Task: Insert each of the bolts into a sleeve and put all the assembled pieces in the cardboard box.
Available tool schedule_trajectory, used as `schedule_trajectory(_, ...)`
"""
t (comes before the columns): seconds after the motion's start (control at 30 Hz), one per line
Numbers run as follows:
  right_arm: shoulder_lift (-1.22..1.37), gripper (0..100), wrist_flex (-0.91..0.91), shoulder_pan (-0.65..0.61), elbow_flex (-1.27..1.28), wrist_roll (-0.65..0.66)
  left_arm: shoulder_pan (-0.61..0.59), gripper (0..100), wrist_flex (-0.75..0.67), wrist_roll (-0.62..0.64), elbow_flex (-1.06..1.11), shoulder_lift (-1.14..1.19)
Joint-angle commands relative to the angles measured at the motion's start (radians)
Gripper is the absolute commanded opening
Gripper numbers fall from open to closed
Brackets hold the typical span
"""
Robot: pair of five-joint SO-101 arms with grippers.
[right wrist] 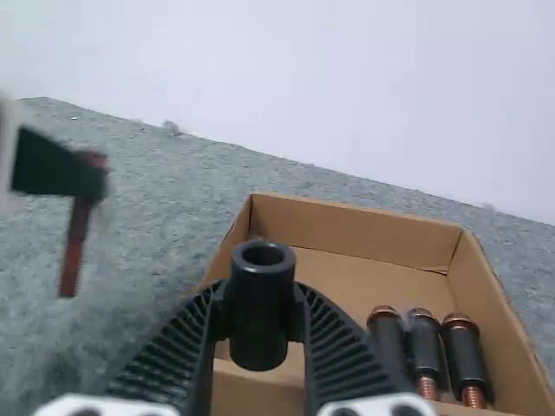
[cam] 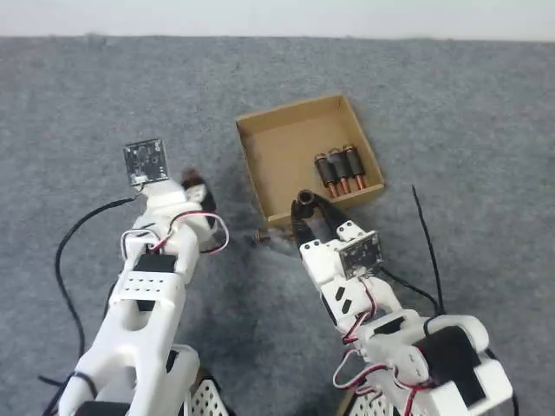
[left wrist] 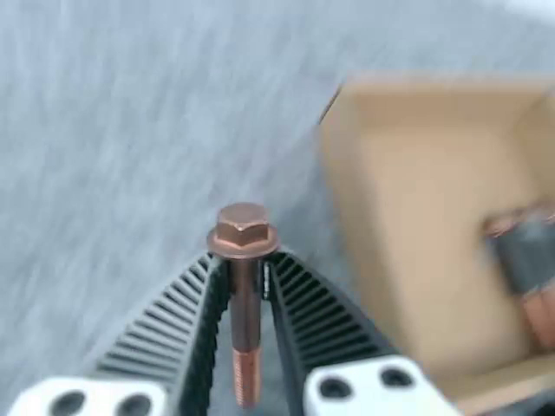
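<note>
Our left tool [left wrist: 245, 264] clamps a bolt [left wrist: 243, 236], our right tool [right wrist: 260, 303] a sleeve [right wrist: 260, 269]. Three assembled pieces [cam: 338, 171] lie in the cardboard box [cam: 282, 152].

A coarse, speckled grey carpet [cam: 95, 113] covers the whole work surface, lit softly and evenly. Along the carpet's far edge stands a plain, pale wall [cam: 277, 16], meeting it in a straight seam. A few small tufts of fluff [right wrist: 171, 127] lie on the carpet right at that seam, against the wall's foot.
</note>
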Motion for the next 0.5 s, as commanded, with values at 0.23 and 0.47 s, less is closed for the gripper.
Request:
schedule_trajectory(0.23,0.016,0.6,0.008,-0.042,-0.091,-0.146,0.089,1,-0.149,-0.009,-0.130,-0.048)
schedule_trajectory(0.47,0.222,0.6,-0.122,-0.045,-0.173,-0.144,0.094,1,-0.149,-0.009,-0.173,-0.048)
